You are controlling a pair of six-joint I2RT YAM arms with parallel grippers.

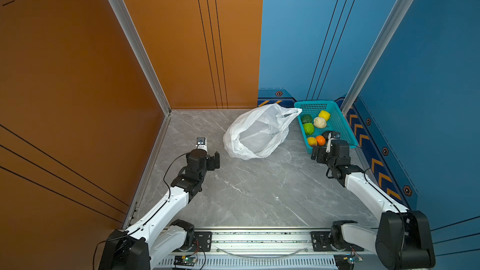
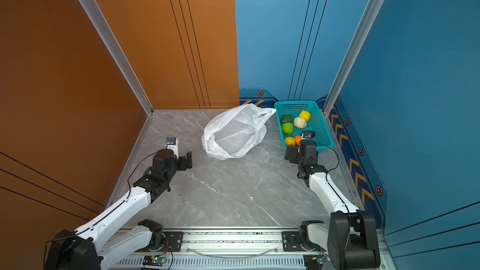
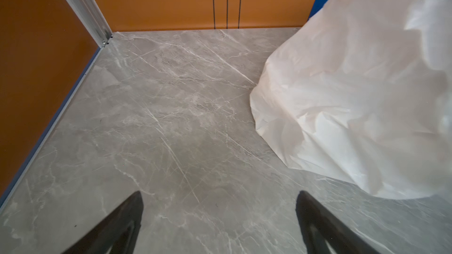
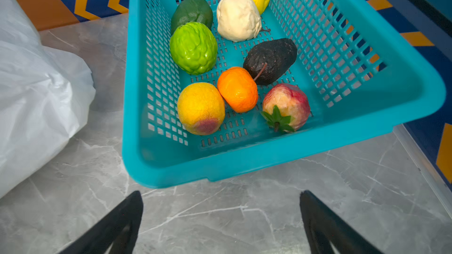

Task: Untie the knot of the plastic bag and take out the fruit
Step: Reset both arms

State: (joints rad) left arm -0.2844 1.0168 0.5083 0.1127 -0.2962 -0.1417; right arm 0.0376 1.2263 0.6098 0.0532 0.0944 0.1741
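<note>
With the coloured fruit [image 4: 237, 89] in the teal perforated plastic basket [image 4: 269, 164] beside the slack white plastic bag [image 1: 249, 123], the left gripper [image 3: 220, 196] and right gripper [image 4: 221, 195], both spread empty, might, swinging carelessly, snag film or tip the basket.

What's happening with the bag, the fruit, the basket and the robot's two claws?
Bag: untied, mouth open, slumped on the table, looks empty.
Fruit: eight pieces, all lying in the basket.
Basket: upright on the table, beside the bag.
Left gripper: open, empty, above the table next to the bag.
Right gripper: open, empty, just short of the basket's near edge.
</note>
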